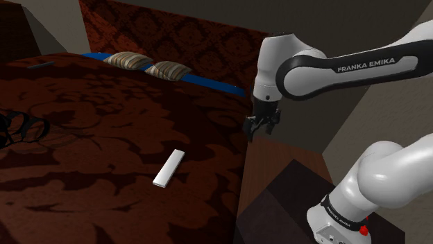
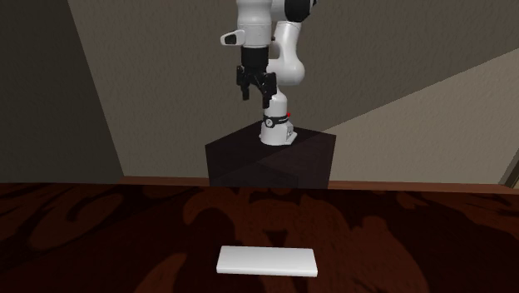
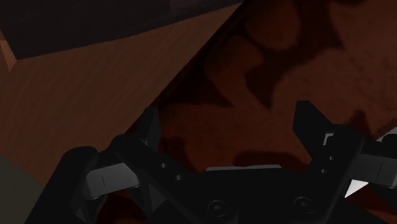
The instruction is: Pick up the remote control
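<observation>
Hand raised above bed edge, pointing down, fingers apart, empty, white remote well apart

**Bedcover**: bare on every side of the remote control, with open air above it.

**Gripper**: fingers apart, hanging over the bed's edge, well apart from the remote and higher than it; nothing lies between the two.

**Striped pillows**: well beyond the remote, by the headboard (no hindrance).

**Black tangle**: well apart from the remote, on its side away from the stand.
</observation>
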{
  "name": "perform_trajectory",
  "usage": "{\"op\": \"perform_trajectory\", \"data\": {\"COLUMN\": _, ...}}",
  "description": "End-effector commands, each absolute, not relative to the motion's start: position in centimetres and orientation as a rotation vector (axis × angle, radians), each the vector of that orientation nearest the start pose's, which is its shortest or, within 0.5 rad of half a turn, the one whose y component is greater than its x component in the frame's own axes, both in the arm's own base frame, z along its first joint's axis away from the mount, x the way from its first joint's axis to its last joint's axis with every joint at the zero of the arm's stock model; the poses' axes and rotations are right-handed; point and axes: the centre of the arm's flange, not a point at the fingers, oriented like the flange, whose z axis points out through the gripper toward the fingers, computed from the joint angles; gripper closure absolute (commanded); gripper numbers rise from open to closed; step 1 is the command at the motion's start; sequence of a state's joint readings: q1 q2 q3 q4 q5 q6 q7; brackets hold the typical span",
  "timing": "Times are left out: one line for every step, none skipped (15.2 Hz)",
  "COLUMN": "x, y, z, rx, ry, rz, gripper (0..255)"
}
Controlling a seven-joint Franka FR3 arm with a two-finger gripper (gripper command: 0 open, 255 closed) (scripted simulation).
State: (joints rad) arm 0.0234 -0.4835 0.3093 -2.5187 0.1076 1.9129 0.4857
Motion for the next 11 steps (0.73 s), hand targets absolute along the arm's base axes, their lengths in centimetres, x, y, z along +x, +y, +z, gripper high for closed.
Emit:
{"op": "perform_trajectory", "data": {"x": 36.9, "y": 14.9, "z": 41.1, "rx": -3.193, "ry": 0.452, "rz": 0.167, "gripper": 0}}
{"op": "perform_trajectory", "data": {"x": 37.5, "y": 15.7, "z": 40.4, "rx": -3.186, "ry": 0.482, "rz": 0.161, "gripper": 0}}
{"op": "perform_trajectory", "data": {"x": 38.1, "y": 16.5, "z": 39.6, "rx": -3.180, "ry": 0.512, "rz": 0.155, "gripper": 0}}
{"op": "perform_trajectory", "data": {"x": 38.7, "y": 17.3, "z": 38.8, "rx": -3.173, "ry": 0.542, "rz": 0.149, "gripper": 0}}
{"op": "perform_trajectory", "data": {"x": 39.4, "y": 18.1, "z": 38.1, "rx": -3.165, "ry": 0.572, "rz": 0.144, "gripper": 0}}
{"op": "perform_trajectory", "data": {"x": 40.0, "y": 18.9, "z": 37.3, "rx": -3.158, "ry": 0.602, "rz": 0.138, "gripper": 0}}
{"op": "perform_trajectory", "data": {"x": 40.7, "y": 19.6, "z": 36.6, "rx": -3.150, "ry": 0.632, "rz": 0.132, "gripper": 0}}
{"op": "perform_trajectory", "data": {"x": 41.4, "y": 20.4, "z": 35.8, "rx": -3.142, "ry": 0.661, "rz": 0.126, "gripper": 0}}
{"op": "perform_trajectory", "data": {"x": 42.1, "y": 21.1, "z": 35.1, "rx": -3.133, "ry": 0.691, "rz": 0.120, "gripper": 0}}
{"op": "perform_trajectory", "data": {"x": 42.9, "y": 21.8, "z": 34.3, "rx": -3.124, "ry": 0.720, "rz": 0.114, "gripper": 0}}
{"op": "perform_trajectory", "data": {"x": 43.6, "y": 22.5, "z": 33.6, "rx": -3.115, "ry": 0.750, "rz": 0.109, "gripper": 0}}
